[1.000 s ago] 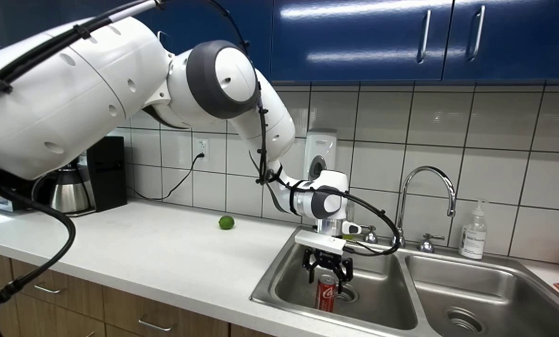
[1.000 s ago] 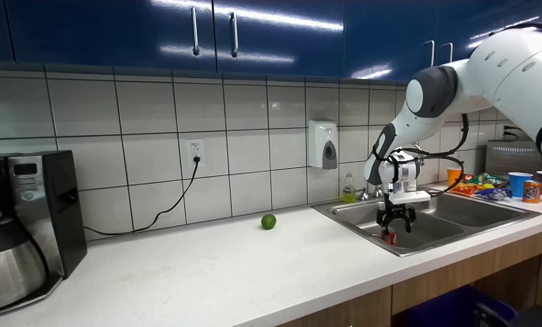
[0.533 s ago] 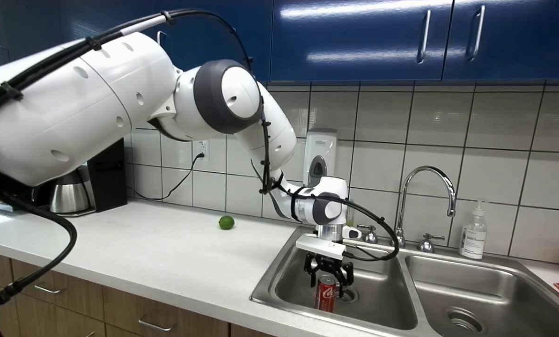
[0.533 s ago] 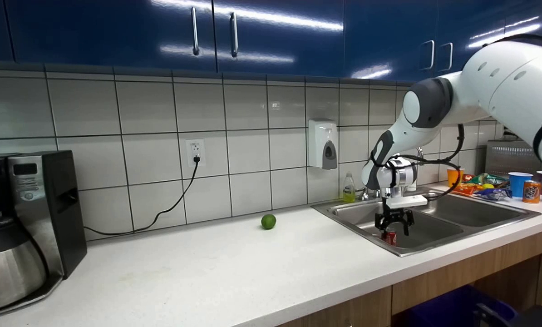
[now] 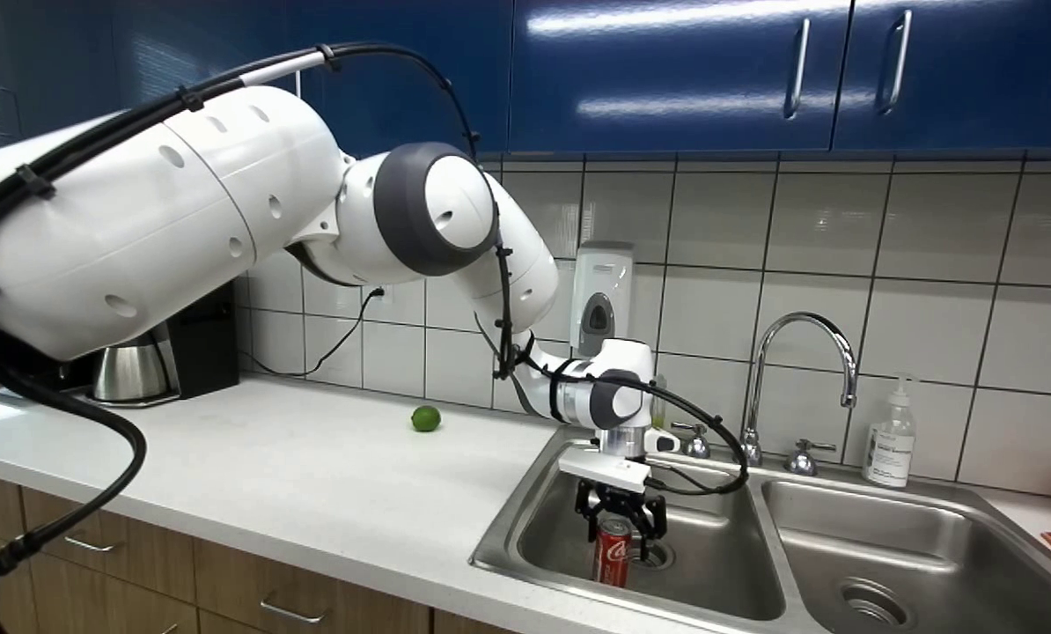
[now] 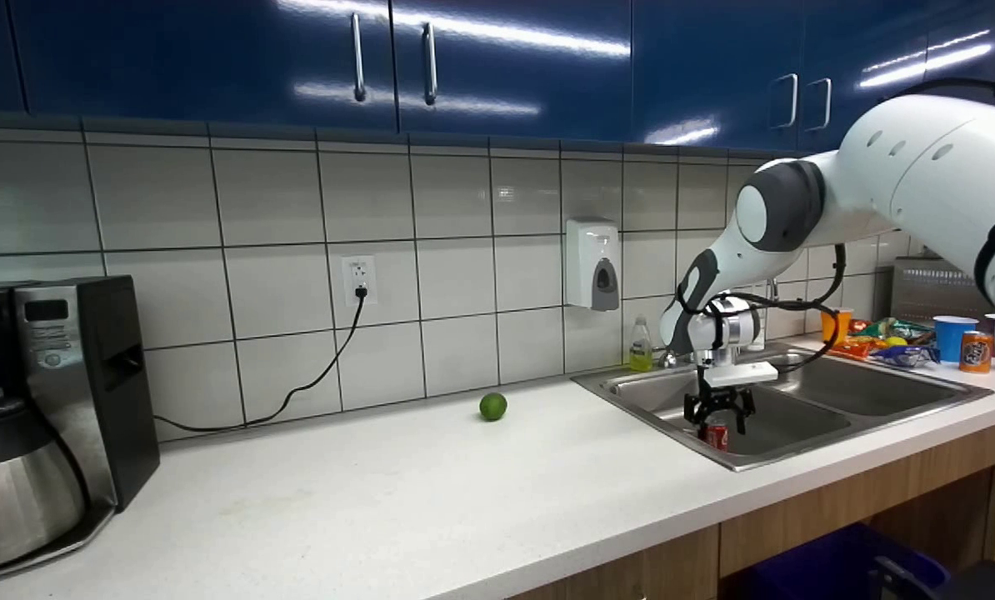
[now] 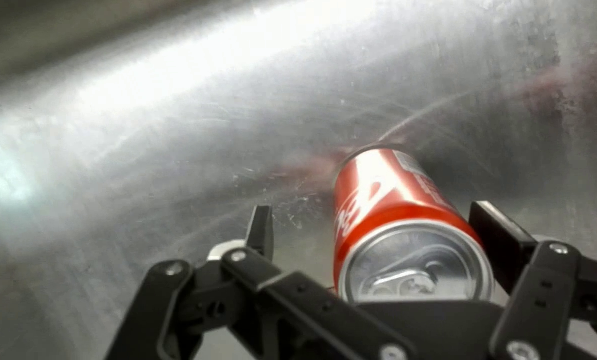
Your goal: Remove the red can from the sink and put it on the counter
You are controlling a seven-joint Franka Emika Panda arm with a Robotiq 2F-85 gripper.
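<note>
I've lowered my black two-fingered tool point(image 7: 372, 215), spread, holding nothing, astride the red cylindrical metal can point(image 5: 612, 560) in the left half of the stainless-steel double sink point(image 5: 777, 546), so clamping looks next.

The Coca-Cola can point(image 7: 398, 205) was glossy, its metal bare on top. The double-basin sink point(image 5: 869, 524) was stainless steel, finely scratched inside; the gooseneck faucet point(image 5: 804, 318) was polished chrome. The countertop point(image 6: 364, 517) looked smooth, the upper cabinets point(image 6: 197, 67) high-gloss, the drawer fronts point(image 5: 138, 553) wood-grained, the tiles point(image 6: 268, 200) glazed, the soap dispenser point(image 6: 585, 258) plastic, the gripper point(image 7: 380, 222) matt.
</note>
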